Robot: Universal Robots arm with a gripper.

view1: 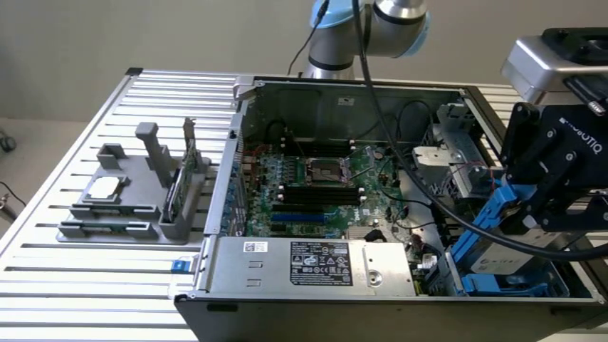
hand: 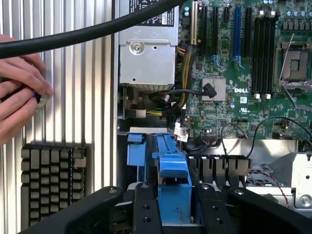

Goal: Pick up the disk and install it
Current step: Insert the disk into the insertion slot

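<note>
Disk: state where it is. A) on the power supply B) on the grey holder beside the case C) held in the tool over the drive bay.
C: the tool grips the disk by its blue bracket, over the drive bay.

Robotics lab bench, PC-assembly test setup. Slotted aluminium table (view1: 95,285) against plain beige wall (view1: 142,35). Desktop computer case (view1: 380,317) lying open, motherboard (view1: 285,178) and power supply (view1: 314,267) exposed. Grey parts fixture (view1: 114,231) beside case, components standing upright in it. Universal Robots arm (view1: 371,28) rising behind case, black gripper (hand: 175,209) clamped on the disk (view1: 503,260). Keyboard on table, person's hand (hand: 19,87) near it.
</note>
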